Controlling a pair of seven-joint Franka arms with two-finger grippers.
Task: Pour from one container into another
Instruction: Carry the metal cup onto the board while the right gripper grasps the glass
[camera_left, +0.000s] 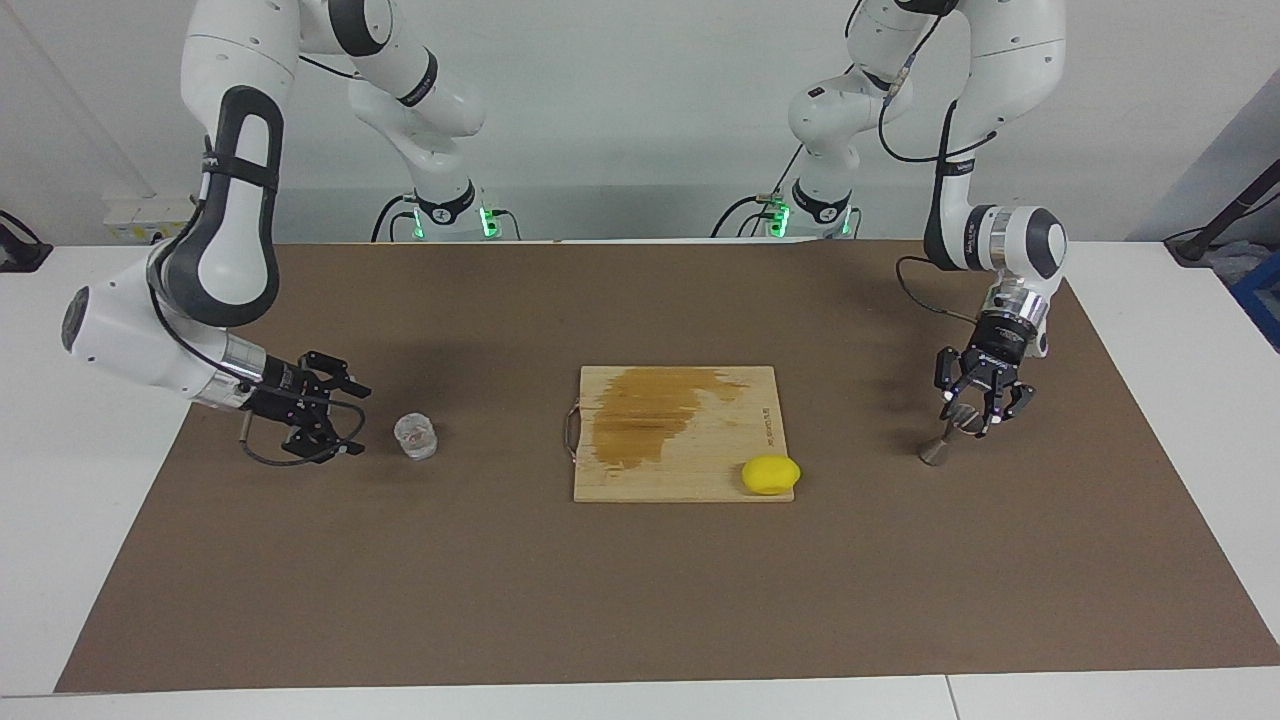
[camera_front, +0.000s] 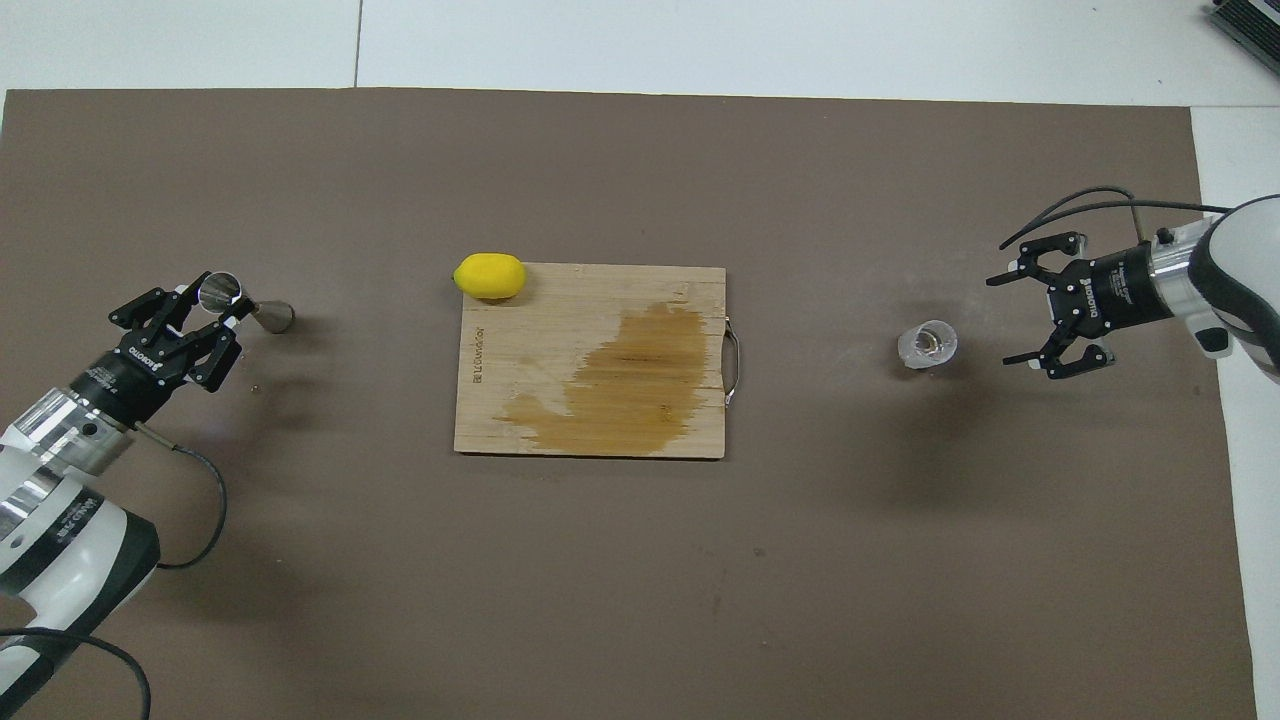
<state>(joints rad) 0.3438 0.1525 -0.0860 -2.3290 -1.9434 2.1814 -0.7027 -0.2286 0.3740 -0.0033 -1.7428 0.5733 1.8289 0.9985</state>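
The glass (camera_left: 416, 436) stands upright on the brown mat (camera_left: 640, 600), toward the right arm's end of the table. The right gripper (camera_left: 345, 420) is held above the mat and slants downward just beside the glass, with its fingers spread wide and not touching it. The jigger (camera_left: 948, 438) is at the left arm's end, tilted, with its lower cone on the mat. The left gripper (camera_left: 972, 420) is clenched around the upper cone. Between them lies a stained board (camera_left: 680, 470) with a lemon (camera_left: 770, 474) on its corner.
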